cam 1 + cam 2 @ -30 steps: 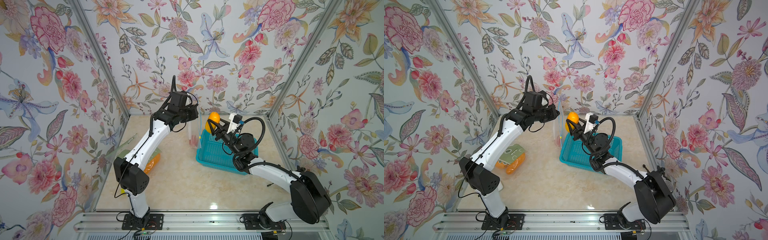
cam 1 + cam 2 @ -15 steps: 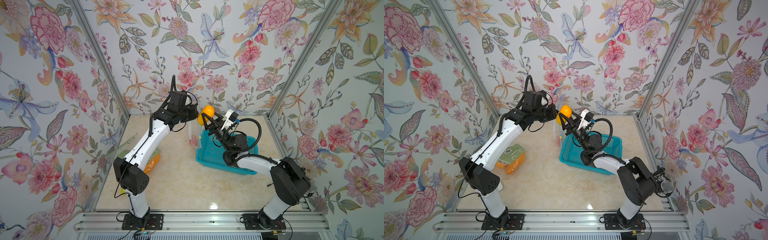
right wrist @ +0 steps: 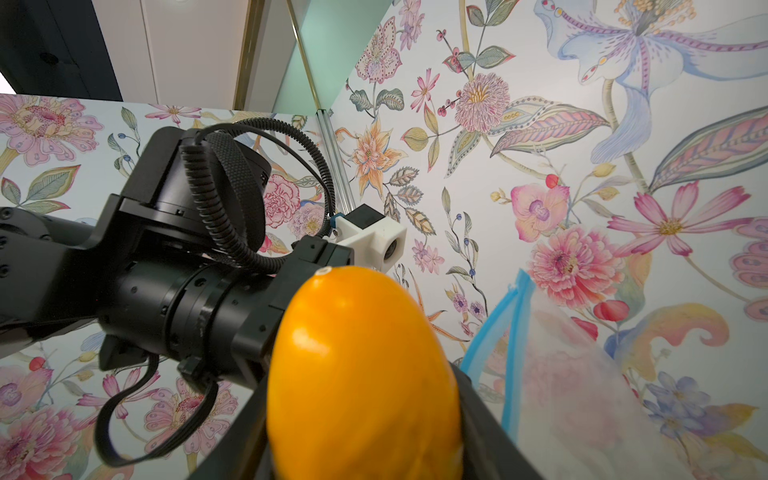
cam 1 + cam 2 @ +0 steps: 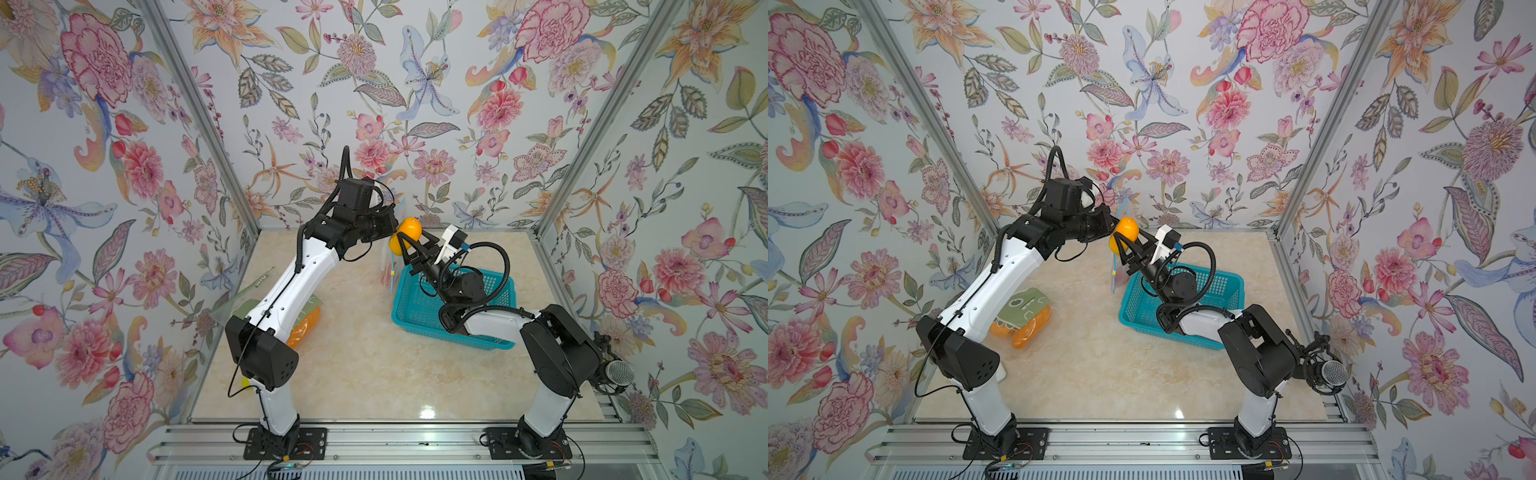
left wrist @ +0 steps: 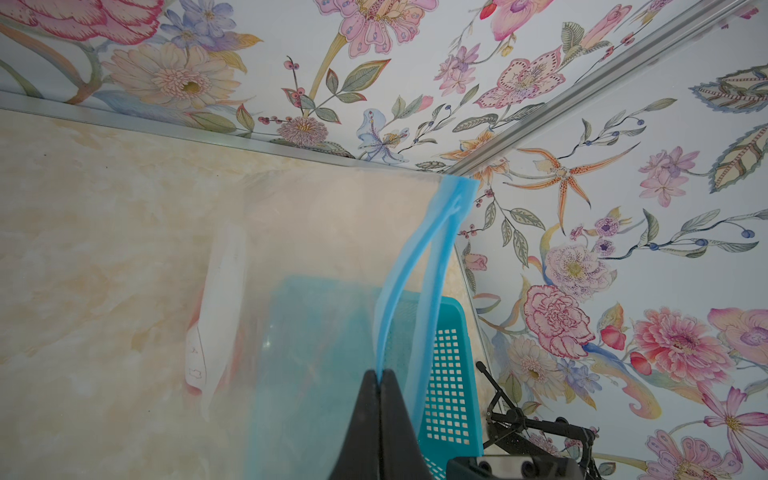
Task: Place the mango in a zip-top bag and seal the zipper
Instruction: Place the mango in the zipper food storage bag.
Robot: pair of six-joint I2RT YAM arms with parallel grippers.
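Left wrist: bag seemingly unsealed.

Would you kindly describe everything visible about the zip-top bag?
The zip-top bag is clear, soft-looking plastic with a blue zipper strip along its mouth and a white label panel on one side. Its mouth is slightly parted. The left gripper holds it up, jaws shut on one blue lip.

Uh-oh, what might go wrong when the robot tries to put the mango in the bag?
The mouth of the bag is only a thin gap between the blue zipper strips, so the mango may bump the rim instead of going in.
The left fingers pinch just one strip; a push could tug the bag loose.
The mango looks smooth and round, so it might slip from the right fingers.
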